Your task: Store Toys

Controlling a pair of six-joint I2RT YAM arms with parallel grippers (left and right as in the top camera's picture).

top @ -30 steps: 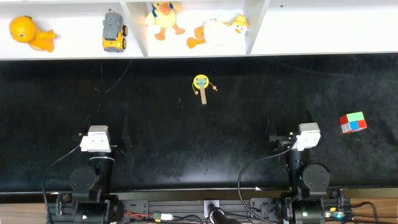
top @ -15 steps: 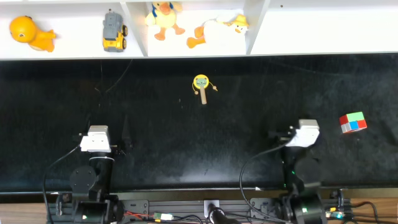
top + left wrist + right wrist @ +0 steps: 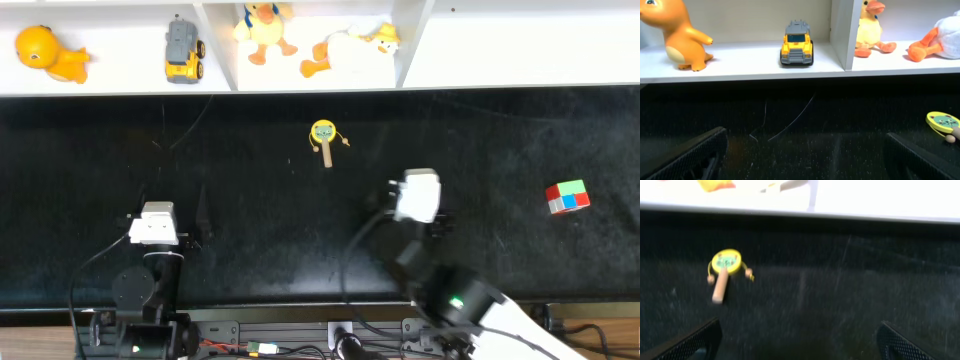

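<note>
Right hand [image 3: 799,339]: spread wide, empty, raised over the dark surface [image 3: 260,230] and facing the shelf [image 3: 500,50].
Rattle drum [image 3: 723,270]: lies flat mid-surface, near the shelf and well apart from your hand. Probably light and stiff, with two beads loose on cords. Take it across the wooden handle, not the round face.
Colour cube [image 3: 567,197]: far right of the surface. Its flat faces should pinch easily.
Left hand [image 3: 805,155]: wide, empty, near its base.
</note>
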